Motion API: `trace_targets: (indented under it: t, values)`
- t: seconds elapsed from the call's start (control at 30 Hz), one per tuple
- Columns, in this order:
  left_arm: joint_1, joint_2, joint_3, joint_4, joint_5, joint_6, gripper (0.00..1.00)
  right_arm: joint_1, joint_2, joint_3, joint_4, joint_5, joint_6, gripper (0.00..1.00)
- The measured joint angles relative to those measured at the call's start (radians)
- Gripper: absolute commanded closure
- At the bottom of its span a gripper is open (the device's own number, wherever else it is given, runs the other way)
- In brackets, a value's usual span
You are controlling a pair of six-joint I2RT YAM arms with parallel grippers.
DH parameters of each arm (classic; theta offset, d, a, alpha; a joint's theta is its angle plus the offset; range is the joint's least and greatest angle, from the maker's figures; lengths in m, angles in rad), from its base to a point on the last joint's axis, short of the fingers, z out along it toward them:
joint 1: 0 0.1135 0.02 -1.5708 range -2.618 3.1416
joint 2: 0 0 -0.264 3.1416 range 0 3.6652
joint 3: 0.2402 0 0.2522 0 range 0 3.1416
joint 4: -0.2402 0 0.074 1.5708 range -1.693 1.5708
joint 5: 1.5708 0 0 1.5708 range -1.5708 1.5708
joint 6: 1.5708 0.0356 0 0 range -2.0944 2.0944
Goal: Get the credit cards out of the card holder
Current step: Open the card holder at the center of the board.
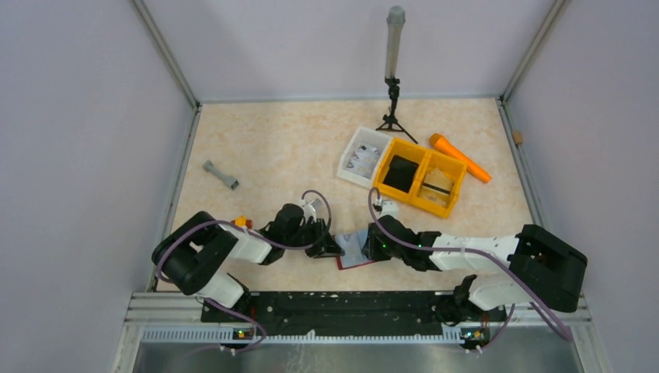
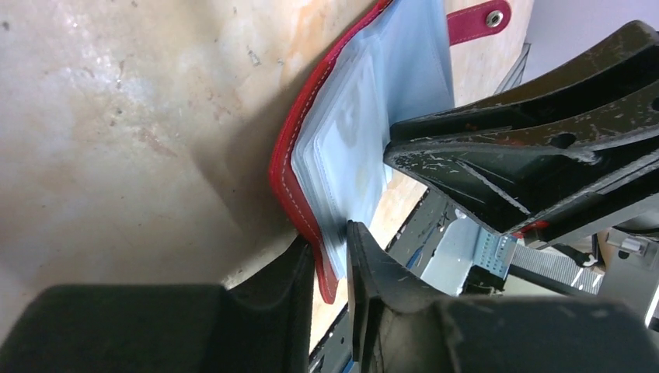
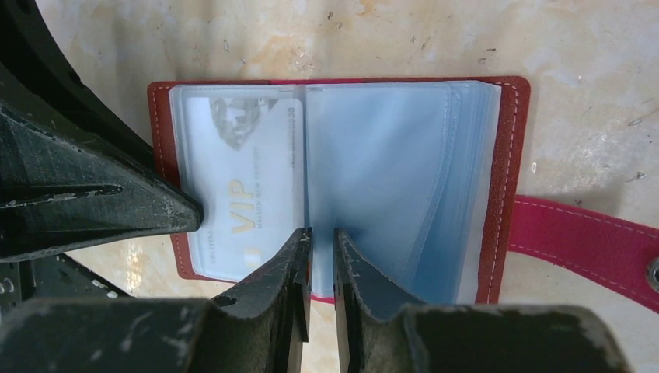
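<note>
Table (image 1: 295,148), near edge, centre: the card holder (image 1: 356,255) lies open and flat. The left gripper (image 1: 330,247) is at its left edge, fingers either side of the cover. The right gripper (image 1: 371,247) is at the near edge by the fold; whether it grips a sleeve cannot be told. In the right wrist view, one card (image 3: 245,186) sits in the left-hand sleeve and the snap tab (image 3: 583,241) extends to the right.

Behind and to the right: a tray (image 1: 376,137), with a divided bin (image 1: 398,145) touching its right side, an item in each of the two compartments. A tool (image 1: 458,157) lies just right of the bin. A stand (image 1: 393,85) is upright at the far edge. A dumbbell-shaped piece (image 1: 221,176) lies well apart, far left.
</note>
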Motion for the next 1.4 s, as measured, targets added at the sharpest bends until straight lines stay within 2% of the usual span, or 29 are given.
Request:
trace_targets:
  t: [0.1,0.2,0.27,0.37,0.47,0.87,1.27,1.37,1.4]
  values:
    - [0.000,-0.015,-0.002,0.015,-0.008,-0.005,0.78,0.000,0.000,0.000,-0.001,0.000,-0.004,0.82]
    - [0.000,-0.054,-0.002,0.015,-0.018,-0.005,0.71,0.000,-0.005,0.000,-0.006,0.003,-0.006,0.81]
    - [0.000,-0.088,-0.002,0.014,-0.024,-0.002,0.69,0.000,-0.013,0.000,-0.018,0.005,-0.008,0.78]
    - [0.000,-0.114,-0.002,0.014,-0.025,0.003,0.72,0.000,-0.027,0.000,-0.036,0.003,-0.016,0.63]
    - [0.000,-0.116,-0.002,0.011,-0.023,0.009,0.80,0.000,-0.045,0.000,-0.041,-0.003,-0.023,0.51]
    - [0.000,-0.084,-0.002,0.015,-0.019,0.011,1.00,0.000,-0.082,0.000,-0.032,-0.052,-0.033,0.45]
    - [0.000,-0.107,-0.002,0.015,-0.015,0.012,1.00,0.000,-0.052,0.015,0.004,-0.103,-0.047,0.34]
    - [0.000,-0.123,-0.002,0.014,-0.014,0.012,1.00,0.000,-0.031,0.028,0.008,-0.112,-0.053,0.35]
    - [0.000,-0.127,-0.002,0.013,-0.015,0.012,1.00,0.000,-0.024,0.032,0.007,-0.114,-0.055,0.38]
